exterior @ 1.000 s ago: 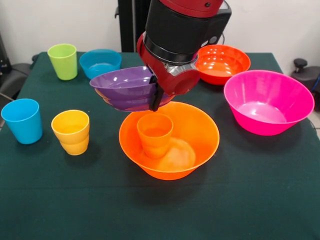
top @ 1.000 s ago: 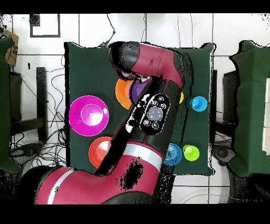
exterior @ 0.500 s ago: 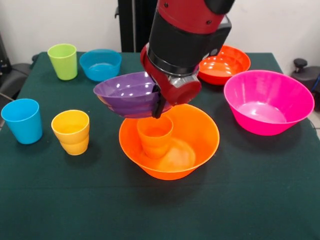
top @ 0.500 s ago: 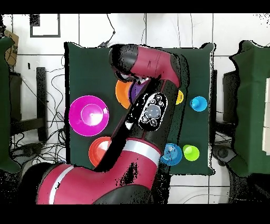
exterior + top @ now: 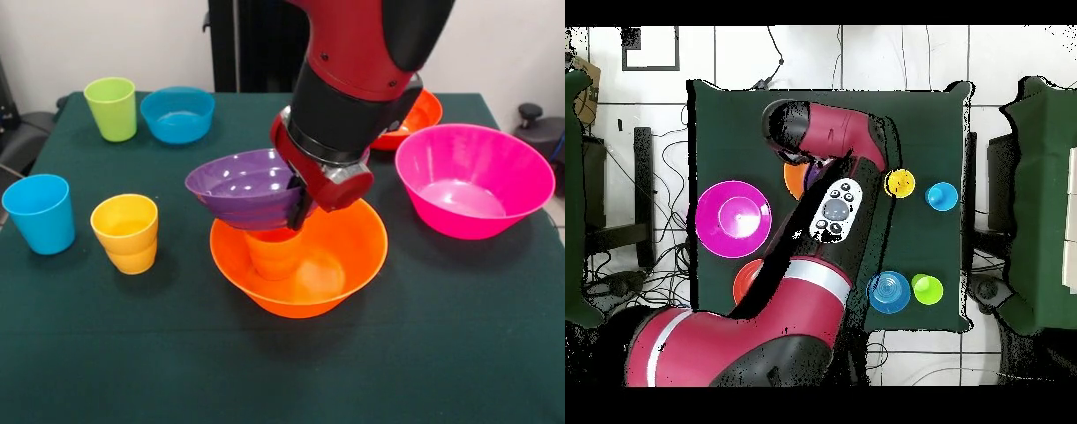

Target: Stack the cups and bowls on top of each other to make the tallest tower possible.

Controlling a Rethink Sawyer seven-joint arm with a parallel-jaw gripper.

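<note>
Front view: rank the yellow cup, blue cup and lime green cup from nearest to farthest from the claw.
Measured from the claw, shut on the purple bowl:
1. Yellow cup, left of it.
2. Lime green cup, far left corner.
3. Blue cup, at the left edge.

Purple bowl [image 5: 243, 187], wide orange bowl [image 5: 344, 256], pink bowl [image 5: 472, 181]: glossy smooth plastic. Yellow cup [image 5: 126, 232], at 9 o'clock: glossy plastic. Worktop [image 5: 282, 362]: matt dark green cloth.
</note>
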